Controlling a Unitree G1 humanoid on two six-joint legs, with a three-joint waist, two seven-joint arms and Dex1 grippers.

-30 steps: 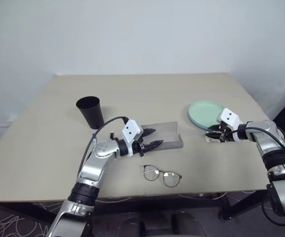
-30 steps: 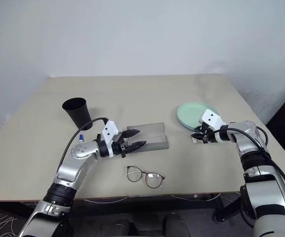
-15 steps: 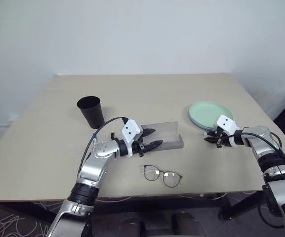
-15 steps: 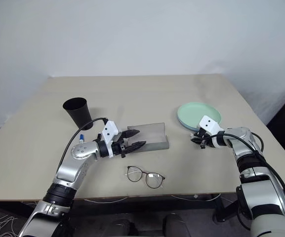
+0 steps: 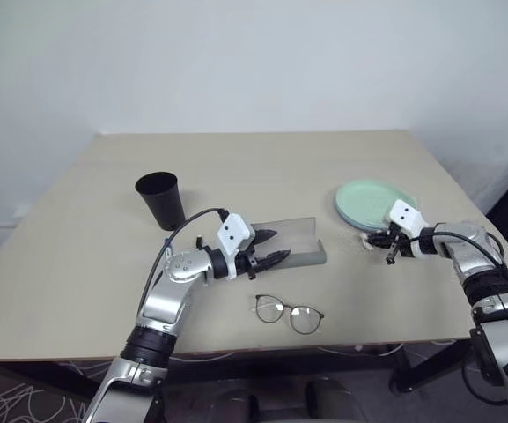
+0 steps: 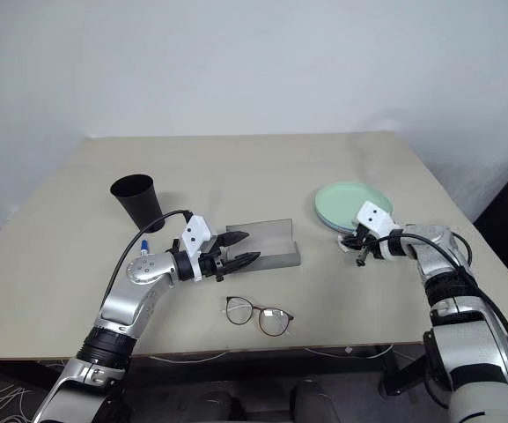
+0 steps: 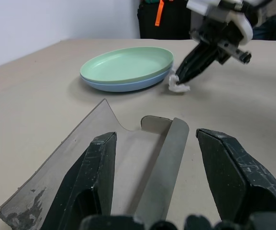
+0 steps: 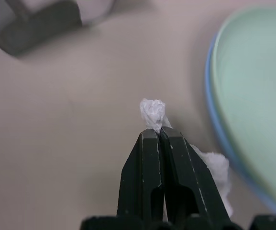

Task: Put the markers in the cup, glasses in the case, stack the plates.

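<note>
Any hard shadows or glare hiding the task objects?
Left eye view: even light, faint shadow beside the cup, no glare on the glasses. Left wrist view: soft shadow under the plates. Right wrist view: right gripper shut on the white scrap, glare-free.

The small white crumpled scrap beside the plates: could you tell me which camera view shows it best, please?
The right wrist view: the white scrap sits large, pinched between the shut tips of the right gripper, beside the stacked plates. The left wrist view shows it farther off under that gripper. In the head views it is a tiny white speck by the plates.
</note>
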